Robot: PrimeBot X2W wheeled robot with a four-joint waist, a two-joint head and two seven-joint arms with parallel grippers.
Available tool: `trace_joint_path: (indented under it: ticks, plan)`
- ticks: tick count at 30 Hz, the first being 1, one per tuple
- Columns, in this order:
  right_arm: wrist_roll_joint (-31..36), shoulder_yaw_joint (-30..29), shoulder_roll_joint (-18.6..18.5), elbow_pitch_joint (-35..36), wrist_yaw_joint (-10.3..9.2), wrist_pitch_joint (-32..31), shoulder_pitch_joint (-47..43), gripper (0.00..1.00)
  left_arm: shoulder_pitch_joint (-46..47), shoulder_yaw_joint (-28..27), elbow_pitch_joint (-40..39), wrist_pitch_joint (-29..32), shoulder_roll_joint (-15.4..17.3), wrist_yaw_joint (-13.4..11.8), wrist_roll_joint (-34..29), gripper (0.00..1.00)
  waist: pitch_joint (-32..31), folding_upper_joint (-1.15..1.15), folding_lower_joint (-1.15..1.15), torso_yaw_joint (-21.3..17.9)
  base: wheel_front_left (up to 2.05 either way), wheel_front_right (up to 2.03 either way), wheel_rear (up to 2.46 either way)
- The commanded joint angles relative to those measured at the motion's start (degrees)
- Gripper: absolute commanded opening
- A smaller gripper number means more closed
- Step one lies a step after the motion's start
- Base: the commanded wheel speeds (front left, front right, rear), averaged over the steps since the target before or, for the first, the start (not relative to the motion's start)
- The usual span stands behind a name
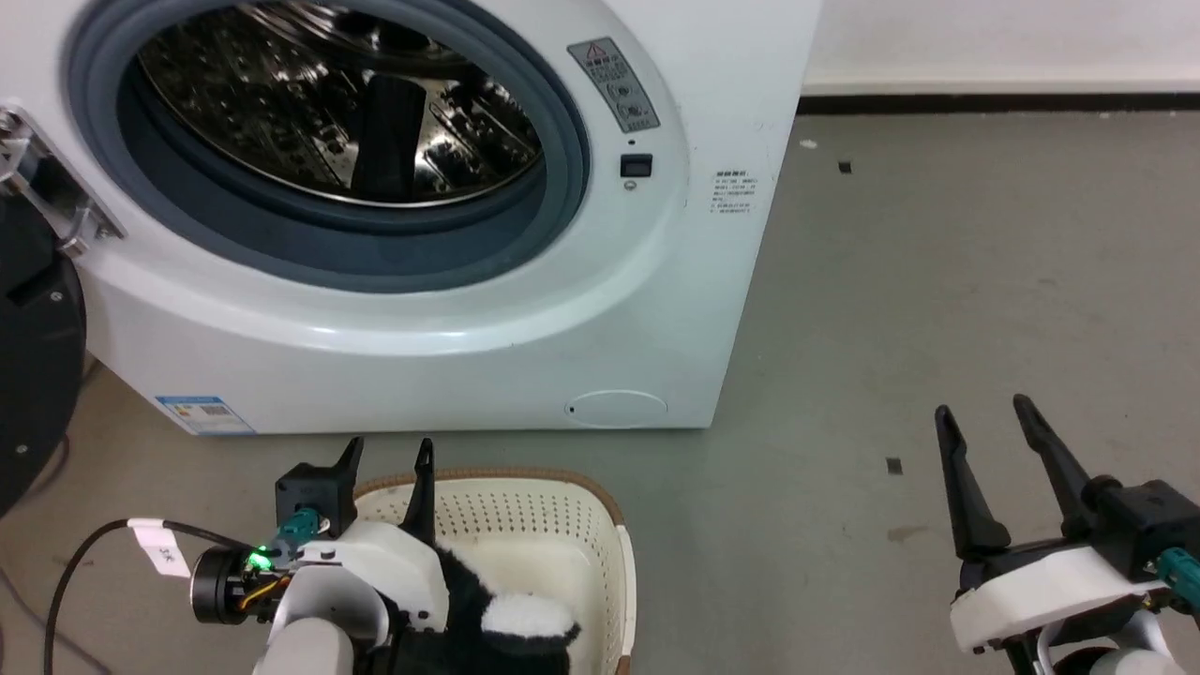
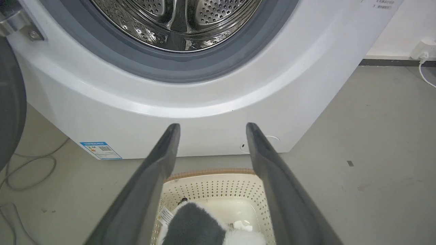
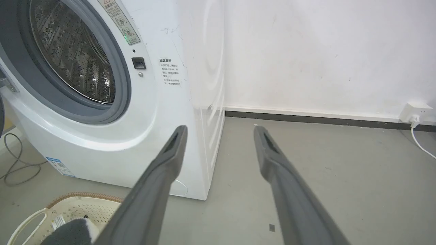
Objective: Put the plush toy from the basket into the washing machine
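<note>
At the far left hangs one black round door [image 1: 33, 375], swung open on its metal hinge [image 1: 52, 192]. Beside it stands the one washing machine [image 1: 469, 319], its grey-rimmed porthole uncovered and the shiny perforated drum [image 1: 319, 103] showing inside; a blue sticker [image 1: 204, 414] sits at its lower left corner and a grey warning label [image 1: 614, 84] to the right of the porthole. A loose cable [image 2: 30, 170] lies on the grey floor [image 1: 937, 281] by the machine's left foot. In front of the machine, the left hand [image 1: 390, 442] hovers over the near-left part of the single basket [image 1: 600, 534], its two fingers apart and clamped on nothing. The one plush toy [image 1: 511, 623] lies in the basket, partly hidden by that arm's white wrist; in the left wrist view it sits low between the spread fingers. Well to the right, the right hand [image 1: 982, 408] hangs over bare floor, fingers likewise apart and empty. One wall socket [image 3: 415, 111] sits at the skirting on the far right.
</note>
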State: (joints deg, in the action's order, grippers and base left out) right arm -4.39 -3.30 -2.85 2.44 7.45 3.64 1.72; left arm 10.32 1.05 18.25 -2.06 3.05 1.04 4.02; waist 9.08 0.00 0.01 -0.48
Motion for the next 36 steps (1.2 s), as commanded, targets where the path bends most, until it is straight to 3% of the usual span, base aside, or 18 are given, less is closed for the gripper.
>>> trace_joint_path:
  ticks: [1, 20, 36]
  plan:
    - [-0.53, -0.31, -0.01, 0.58, 0.01, 0.52, 1.32, 1.0, 1.66, 0.11, 1.45, -0.12, 0.32, 0.1, 0.68, 1.0, 1.43, 0.0, -0.01, -0.14, 0.0, 0.0, 0.0]
    - [-2.61, -2.86, -0.01, 4.37, 0.01, 2.78, 5.6, 1.0, 10.55, 2.93, 13.33, 4.75, 1.71, -0.02, 1.94, 1.0, 14.59, 0.0, -0.01, -0.39, 0.0, 0.0, 0.0]
    - [-3.88, -5.55, -0.01, 8.07, 0.02, 4.93, 8.69, 1.0, 19.43, 7.4, 23.96, 4.18, 3.11, 0.66, 2.01, 1.0, 25.98, 0.0, -0.01, 0.41, 0.0, 0.0, 0.0]
